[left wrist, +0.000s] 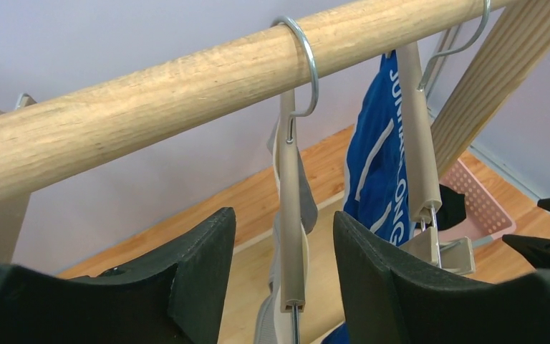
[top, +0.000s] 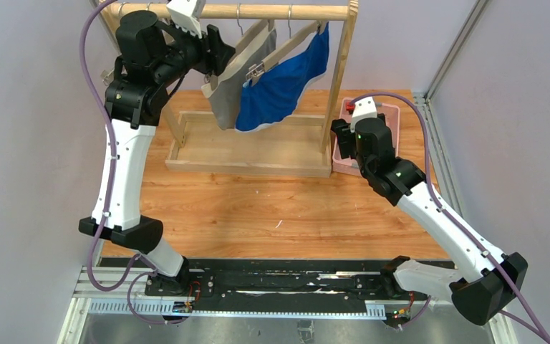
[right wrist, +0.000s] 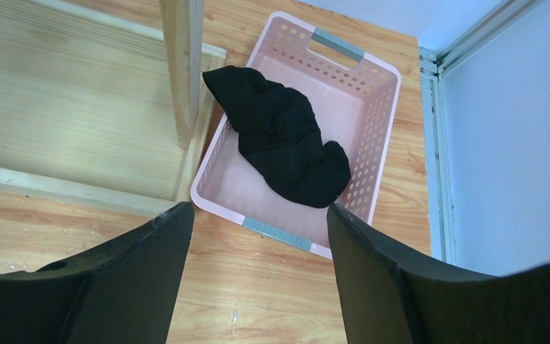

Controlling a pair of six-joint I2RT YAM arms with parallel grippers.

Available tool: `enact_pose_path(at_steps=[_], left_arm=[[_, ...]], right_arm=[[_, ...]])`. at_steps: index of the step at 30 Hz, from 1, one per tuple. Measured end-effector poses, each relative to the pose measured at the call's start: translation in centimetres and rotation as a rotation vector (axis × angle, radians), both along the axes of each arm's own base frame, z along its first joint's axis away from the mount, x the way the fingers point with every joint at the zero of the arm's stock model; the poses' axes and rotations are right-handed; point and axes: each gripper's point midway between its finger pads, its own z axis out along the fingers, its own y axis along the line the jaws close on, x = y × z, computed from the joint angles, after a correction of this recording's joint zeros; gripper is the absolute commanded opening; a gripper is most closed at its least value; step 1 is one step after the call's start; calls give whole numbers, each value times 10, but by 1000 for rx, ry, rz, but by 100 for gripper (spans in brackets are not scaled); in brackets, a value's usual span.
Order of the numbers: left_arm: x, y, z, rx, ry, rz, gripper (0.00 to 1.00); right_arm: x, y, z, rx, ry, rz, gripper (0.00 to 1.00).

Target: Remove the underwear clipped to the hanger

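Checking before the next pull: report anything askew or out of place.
Only a small thing: the black brief lies crumpled in the pink basket, one corner riding up on the rim by the rack post. Nothing looks damaged.

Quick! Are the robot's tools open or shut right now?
Left tool: open, holding nothing.
Right tool: open, holding nothing.

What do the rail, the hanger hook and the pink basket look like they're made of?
The rail looks like bare pale wood, matte, with visible grain. The hanger hook is shiny silver wire, likely steel. The pink basket seems moulded plastic, smooth, with regular rows of holes.
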Motion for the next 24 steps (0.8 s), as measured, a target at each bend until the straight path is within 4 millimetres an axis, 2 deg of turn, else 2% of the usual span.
enact_pose_path(at_steps=[6, 10, 19, 24], left_arm=[[2, -4, -5, 11, 7, -9, 54], [5, -5, -8, 18, 13, -9, 41], [18, -8, -22, 32, 42, -5, 39], [19, -8, -24, 36, 42, -3, 28]], right_arm=[[-1, -1, 0, -6, -4, -4, 70], [-2, -3, 0, -12, -5, -10, 70], [-3, -4, -1, -18, -4, -8, 70], [-4, -4, -1, -27, -7, -4, 70]])
